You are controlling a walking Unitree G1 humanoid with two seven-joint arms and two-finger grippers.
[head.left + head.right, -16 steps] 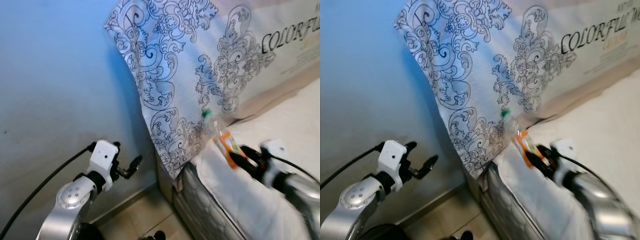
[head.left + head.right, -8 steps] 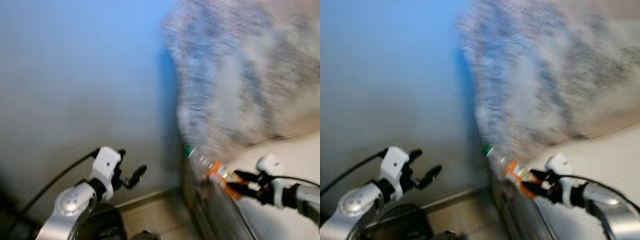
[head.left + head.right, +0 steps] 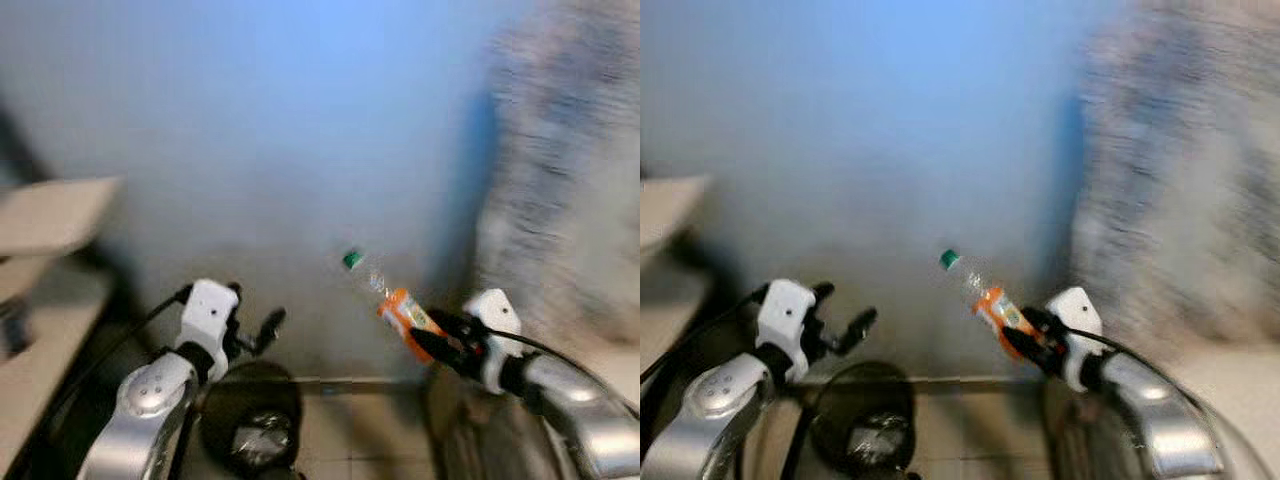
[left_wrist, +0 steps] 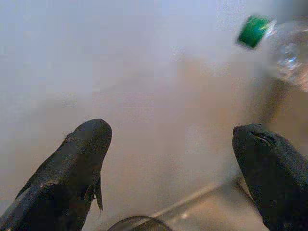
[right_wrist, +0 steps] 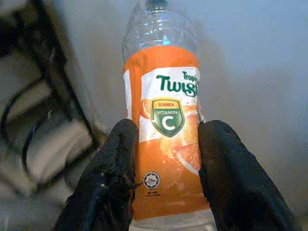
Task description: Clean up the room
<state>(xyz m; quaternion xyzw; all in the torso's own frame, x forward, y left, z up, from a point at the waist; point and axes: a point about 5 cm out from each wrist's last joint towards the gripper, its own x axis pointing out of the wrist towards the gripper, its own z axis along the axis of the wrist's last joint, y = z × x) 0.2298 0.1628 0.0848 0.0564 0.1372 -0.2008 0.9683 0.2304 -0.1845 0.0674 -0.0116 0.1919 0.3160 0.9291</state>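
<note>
Bottles: one, clear plastic bottle (image 5: pixel 166 139), orange label, green cap (image 3: pixel 352 260).
Grippers: two, left gripper (image 4: pixel 173 159) and right gripper (image 5: pixel 166 192).
Bins: one, dark round bin (image 3: pixel 250 425), near floor, left of centre.
Shelves: one, pale shelf unit (image 3: pixel 45 250), far left, blurred.
Patterned fabric (image 3: pixel 560 170): one piece, right, blurred.

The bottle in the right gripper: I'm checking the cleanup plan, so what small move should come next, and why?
Probably carry the bottle left and down toward the dark bin on the floor. The right gripper is shut on its orange label and the bottle looks empty, while the bin sits below, between the arms. The left gripper is open and idle.
</note>
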